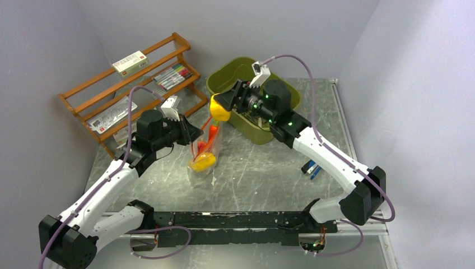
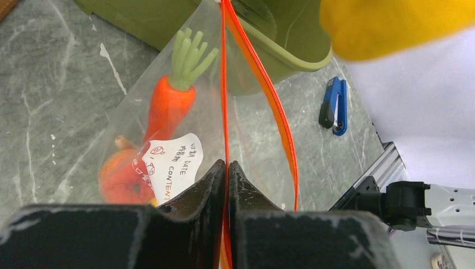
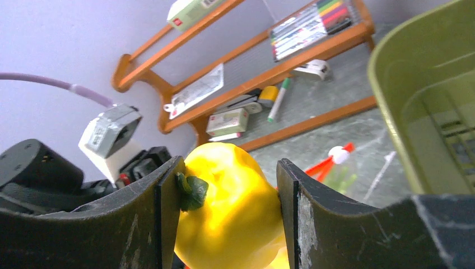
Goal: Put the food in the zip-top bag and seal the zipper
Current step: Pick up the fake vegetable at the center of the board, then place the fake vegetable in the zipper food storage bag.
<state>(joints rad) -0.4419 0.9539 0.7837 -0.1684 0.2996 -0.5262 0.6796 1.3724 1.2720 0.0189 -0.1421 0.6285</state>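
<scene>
Your left wrist view shows what the top view cannot. The left gripper (image 2: 227, 166) has its fingers pressed together on the zipper (image 2: 224, 84), holding one red-orange lip of the zip-top bag (image 2: 249, 134). The other lip bows away, so the mouth stands open. Through the clear plastic you see the carrot (image 2: 168, 106), a red-orange round piece (image 2: 115, 179) and a white label (image 2: 171, 165) (stuck on or printed, I cannot tell).

The top view best shows a yellow piece (image 1: 203, 162) low in the bag, just above the table (image 1: 263, 174). The right wrist view shows the right gripper (image 3: 228, 171) about half spread, both fingers clamped on a yellow fruit (image 3: 229, 213). From above, this fruit hangs just over the bag's mouth.

The olive-green basket (image 1: 221, 81) stands close behind. A wooden rack (image 1: 112, 98) with markers (image 1: 175, 74) is at the back left, and a blue stapler-like thing (image 2: 334, 106) lies to the right. The table is grey-green marble and the walls are pale lilac.
</scene>
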